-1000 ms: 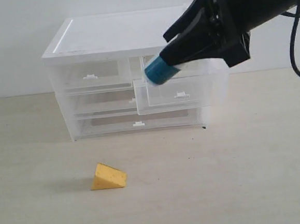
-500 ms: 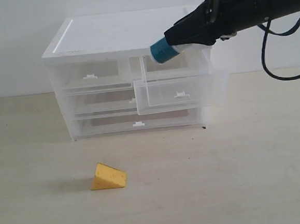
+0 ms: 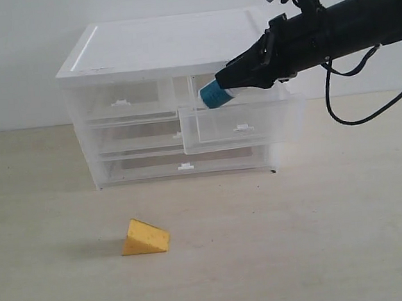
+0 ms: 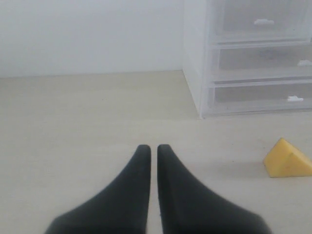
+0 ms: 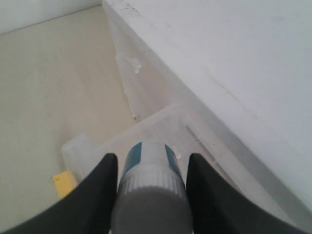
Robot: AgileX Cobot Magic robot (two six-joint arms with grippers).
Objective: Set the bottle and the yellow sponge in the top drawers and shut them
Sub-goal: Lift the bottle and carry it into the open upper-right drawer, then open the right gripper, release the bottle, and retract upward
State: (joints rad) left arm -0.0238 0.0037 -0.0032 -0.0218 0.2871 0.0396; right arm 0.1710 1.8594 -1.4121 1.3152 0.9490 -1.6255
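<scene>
Exterior view: dipped lower with right gripper [image 3: 229, 84] clamped on squat teal-blue white-capped bottle [image 3: 212, 94], nearing pulled-out translucent plastic drawer [image 3: 213, 132]; release likely next.

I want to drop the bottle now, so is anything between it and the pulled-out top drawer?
Nothing visible does. The right gripper holds the bottle tilted, blue base pointing down, just above the open top right drawer. In the right wrist view the drawer's open part lies directly beyond the bottle.

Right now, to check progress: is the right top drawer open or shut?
Open: the drawer juts out past the cabinet front, below the bottle.
</scene>
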